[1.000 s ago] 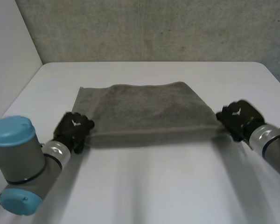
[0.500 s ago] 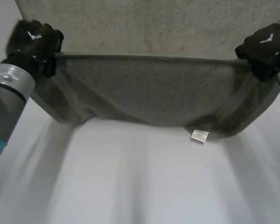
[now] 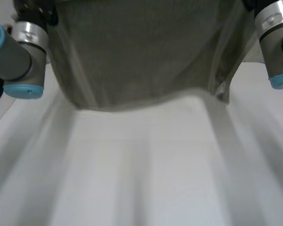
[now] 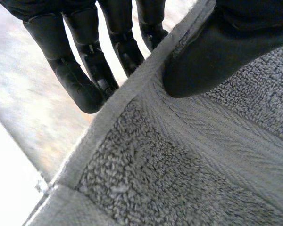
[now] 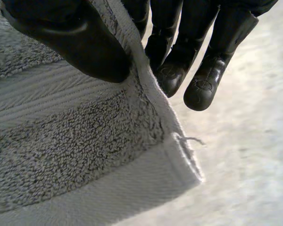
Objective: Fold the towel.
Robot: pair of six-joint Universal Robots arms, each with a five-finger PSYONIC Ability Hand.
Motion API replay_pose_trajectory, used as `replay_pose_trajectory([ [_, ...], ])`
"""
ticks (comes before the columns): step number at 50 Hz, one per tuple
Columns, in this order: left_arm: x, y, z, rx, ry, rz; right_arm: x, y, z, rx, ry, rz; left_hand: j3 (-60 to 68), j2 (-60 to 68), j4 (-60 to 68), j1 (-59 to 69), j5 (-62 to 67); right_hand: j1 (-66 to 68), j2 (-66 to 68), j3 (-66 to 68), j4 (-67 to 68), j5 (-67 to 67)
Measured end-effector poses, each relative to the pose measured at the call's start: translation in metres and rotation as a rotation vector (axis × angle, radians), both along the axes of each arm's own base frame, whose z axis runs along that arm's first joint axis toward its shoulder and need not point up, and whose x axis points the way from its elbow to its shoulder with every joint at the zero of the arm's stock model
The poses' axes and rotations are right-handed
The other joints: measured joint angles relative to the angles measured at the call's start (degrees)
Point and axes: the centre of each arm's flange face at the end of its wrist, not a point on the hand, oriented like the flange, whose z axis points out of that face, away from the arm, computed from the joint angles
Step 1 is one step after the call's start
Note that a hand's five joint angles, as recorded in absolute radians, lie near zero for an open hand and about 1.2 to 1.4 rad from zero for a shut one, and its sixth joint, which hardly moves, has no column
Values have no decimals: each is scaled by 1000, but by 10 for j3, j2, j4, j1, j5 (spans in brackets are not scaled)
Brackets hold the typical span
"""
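Towel (image 3: 141,52) lifted higher off table (image 3: 146,165); left hand (image 4: 217,47), right hand (image 5: 70,42) each pinch upper corner, thumb against fingers.

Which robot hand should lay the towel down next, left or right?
Neither alone. The left hand and the right hand each pinch an edge of the towel between thumb and fingers. It hangs between them over the table, so probably both should lower it together.
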Motion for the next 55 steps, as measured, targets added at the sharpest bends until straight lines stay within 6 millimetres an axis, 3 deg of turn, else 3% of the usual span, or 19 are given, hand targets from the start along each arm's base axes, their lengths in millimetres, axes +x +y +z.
replay_pose_trajectory([
  [4,7,10,15,-12,86,-32,-4,9,5,-14,-5,-1,0,0,0,0,3,0,0,0,0,1],
  [6,7,15,6,43,84,-56,-5,12,-6,55,19,4,0,0,0,0,7,0,0,0,0,3],
  [16,10,66,-92,482,-46,-155,-14,55,-111,611,196,56,1,0,0,3,10,1,0,0,0,3],
  [22,21,103,-133,634,-117,-145,-27,87,-148,792,242,52,1,0,0,3,10,0,0,0,0,3],
  [28,38,139,-144,672,-211,-107,-48,118,-154,856,239,24,1,0,0,3,10,0,0,0,0,3],
  [36,63,176,-117,590,-241,-74,-79,151,-123,839,193,1,2,0,0,3,10,0,0,1,0,3],
  [42,68,180,-101,533,-235,-112,-86,156,-106,877,185,43,2,0,0,3,10,0,0,2,0,3],
  [45,67,176,-103,536,-239,-135,-86,149,-108,907,188,58,2,0,0,3,10,0,0,2,0,3],
  [52,48,145,-131,605,-261,-192,-79,110,-136,1005,209,66,2,0,0,5,10,0,0,3,0,4],
  [55,36,123,-149,636,-271,-192,-72,89,-152,1030,224,55,2,0,2,5,10,0,0,3,0,4],
])
